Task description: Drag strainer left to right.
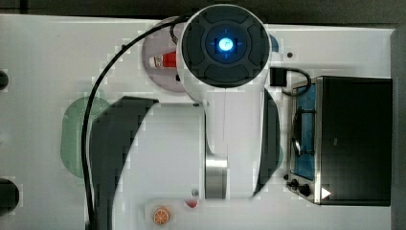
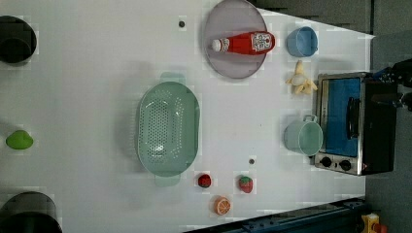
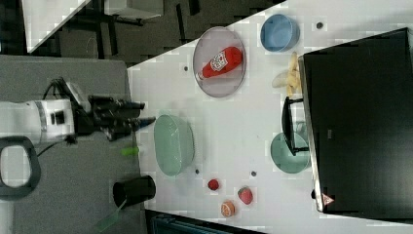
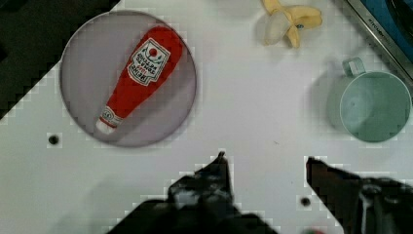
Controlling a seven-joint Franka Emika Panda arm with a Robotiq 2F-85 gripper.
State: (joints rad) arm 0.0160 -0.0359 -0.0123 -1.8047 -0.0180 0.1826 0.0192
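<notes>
Your gripper (image 4: 265, 163) hangs over the white worktop (image 2: 87, 97) with its two dark fingers (image 4: 214, 180) spread well apart and nothing between them; in the wrist view only bare surface shows in the gap. In the right view the gripper (image 3: 143, 113) sits at the middle left of the frame, its tips just beside the rim of the strainer (image 3: 173, 145), though you cannot tell from there whether they touch it.

The strainer (image 2: 168, 128) lies a little left of centre in the left view, mouth up, its perforated bowl empty and a tab handle at each end. In the top view you see only a slice of its pale green rim (image 1: 72, 136) at the middle left, past the arm's dark shadow.

Around it, in the left view: a grey plate (image 2: 235, 65) at the upper middle carries a red ketchup bottle (image 2: 245, 43) lying on its side. A blue bowl (image 2: 301, 41) stands to the plate's right, with a peeled banana (image 2: 301, 81) below it. A toaster oven (image 2: 352, 124) fills the right side, and a teal mug (image 2: 303, 137) stands just beside its front. Near the lower edge sit a small red fruit (image 2: 204, 180), a strawberry (image 2: 246, 183) and an orange slice (image 2: 222, 205). A green fruit (image 2: 19, 140) rests at the far left.
</notes>
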